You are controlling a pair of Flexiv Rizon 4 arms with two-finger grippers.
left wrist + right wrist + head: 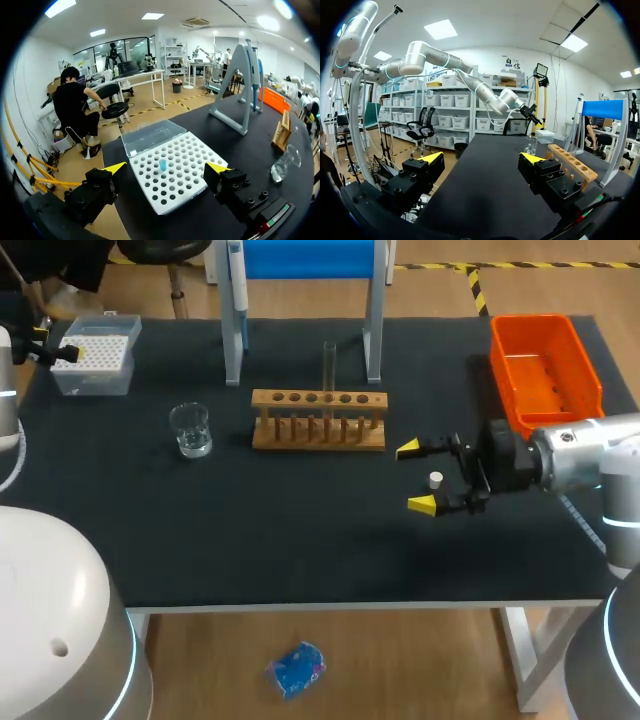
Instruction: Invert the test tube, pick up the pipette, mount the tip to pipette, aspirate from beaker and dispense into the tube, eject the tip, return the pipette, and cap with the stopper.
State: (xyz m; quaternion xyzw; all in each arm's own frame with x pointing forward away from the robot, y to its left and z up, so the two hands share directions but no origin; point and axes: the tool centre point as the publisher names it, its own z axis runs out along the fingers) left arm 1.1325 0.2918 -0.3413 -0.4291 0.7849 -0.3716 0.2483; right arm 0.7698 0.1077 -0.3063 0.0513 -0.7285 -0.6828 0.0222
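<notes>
Right pincer (415,477), spread wide and holding nothing, points toward the rack (318,422), where the test tube (329,365) stands upright; the white stopper (436,480) sits on the worktop (300,540) between its fingers. Left pincer (166,167), also wide, hangs over the tip box (192,150), well apart.

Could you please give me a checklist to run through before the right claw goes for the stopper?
1. Right claw open: ok, fingers apart.
2. Stopper between its fingers: ok, standing on the table, touched by neither finger.
3. Test tube upright in the wooden rack: ok.
4. Pipette hanging on its stand: ok.
5. Liquid in the test tube: cannot tell.
6. Left claw away from the rack: ok, open above the tip box.
</notes>
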